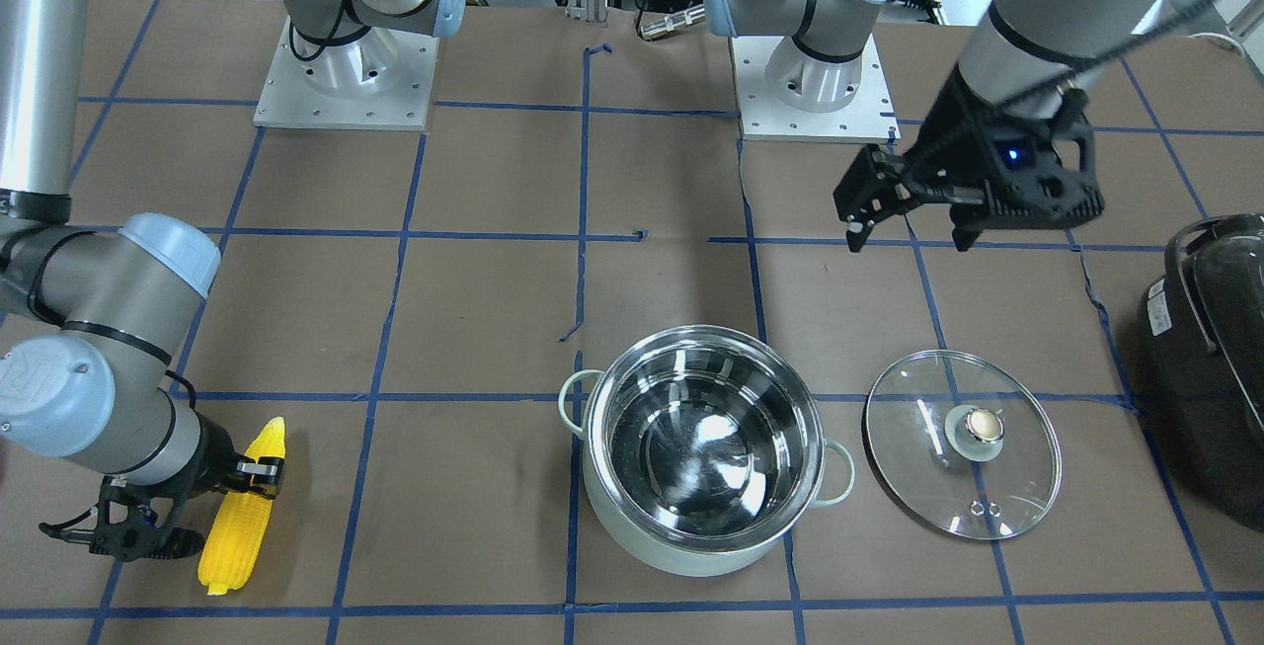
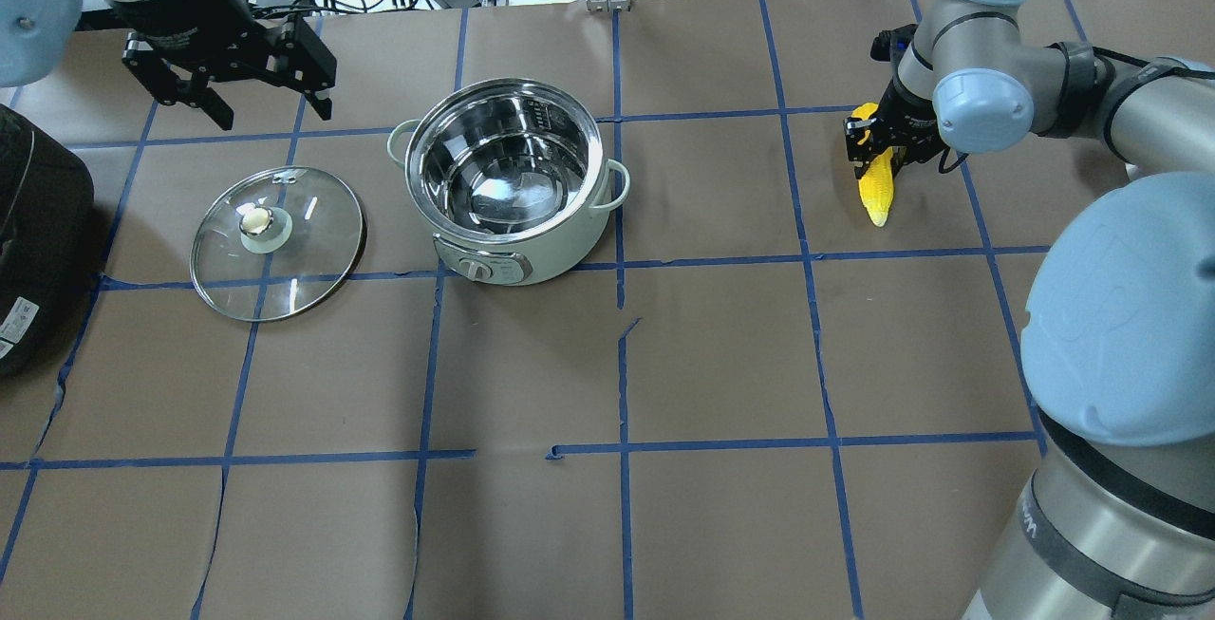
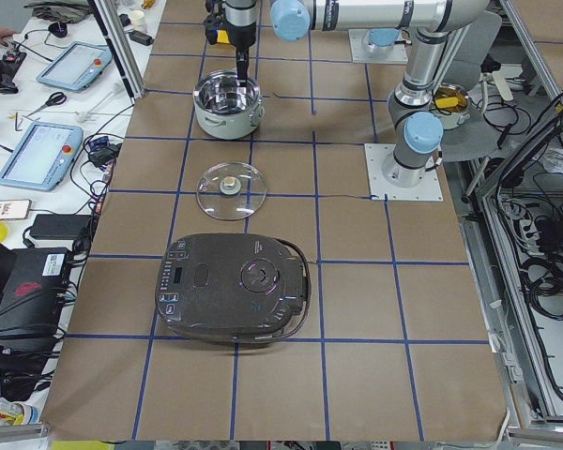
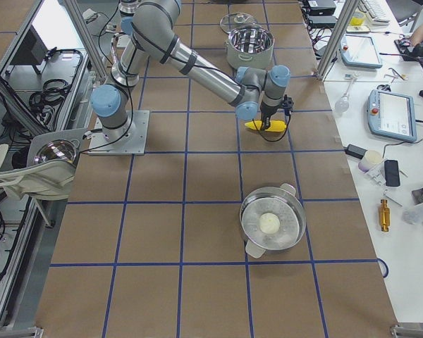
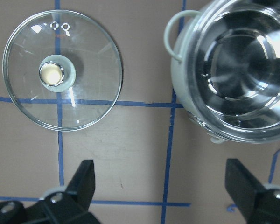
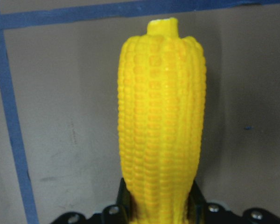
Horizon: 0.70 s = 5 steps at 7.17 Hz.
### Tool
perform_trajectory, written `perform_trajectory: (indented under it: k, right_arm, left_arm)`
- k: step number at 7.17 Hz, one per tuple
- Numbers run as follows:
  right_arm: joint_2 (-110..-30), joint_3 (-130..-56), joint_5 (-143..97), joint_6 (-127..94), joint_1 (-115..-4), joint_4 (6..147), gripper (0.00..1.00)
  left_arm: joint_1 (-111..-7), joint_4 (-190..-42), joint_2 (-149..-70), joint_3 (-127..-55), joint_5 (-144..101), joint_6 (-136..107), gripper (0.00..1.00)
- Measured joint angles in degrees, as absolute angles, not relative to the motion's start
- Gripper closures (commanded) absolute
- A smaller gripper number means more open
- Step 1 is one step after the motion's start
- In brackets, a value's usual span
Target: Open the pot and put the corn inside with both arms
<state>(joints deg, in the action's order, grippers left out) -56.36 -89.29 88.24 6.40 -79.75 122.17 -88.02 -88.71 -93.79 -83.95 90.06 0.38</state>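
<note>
Altogether: one table (image 1: 494, 309), two arms, one cooker (image 3: 233, 286), two pots (image 2: 532, 254), one lid (image 1: 1017, 472), one corn (image 1: 240, 517). Brown paper gridded with blue tape covers the table. The left arm (image 1: 1047, 23) and right arm (image 1: 89, 329) are grey metal tubes with pale-blue caps. The black, rounded cooker sits beyond the lid from one pot. The pot is round, mint-green outside and shiny steel inside, with two loop handles, and it stands open. Its flat glass lid lies just beside the pot, knob up. Well apart on the pot's other side, the ribbed, tapered yellow corn is pinched by the right gripper (image 1: 259, 477) at table level. The left gripper (image 2: 277, 115) hangs spread wide near the lid.
</note>
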Motion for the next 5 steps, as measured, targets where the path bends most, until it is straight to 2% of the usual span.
perform_trajectory:
  k: [2, 5]
  right_arm:
    - [-58.9, -85.2, 90.2, 4.3, -84.6, 118.4, 1.00]
    - [-60.3, -70.6, 90.8, -10.0, -99.7, 103.1, 1.00]
  left_arm:
    - [-90.6, -90.8, -90.7, -84.4, 90.1, -1.3, 0.00]
    - [-90.9, -91.3, -89.7, -85.6, 90.4, -1.4, 0.00]
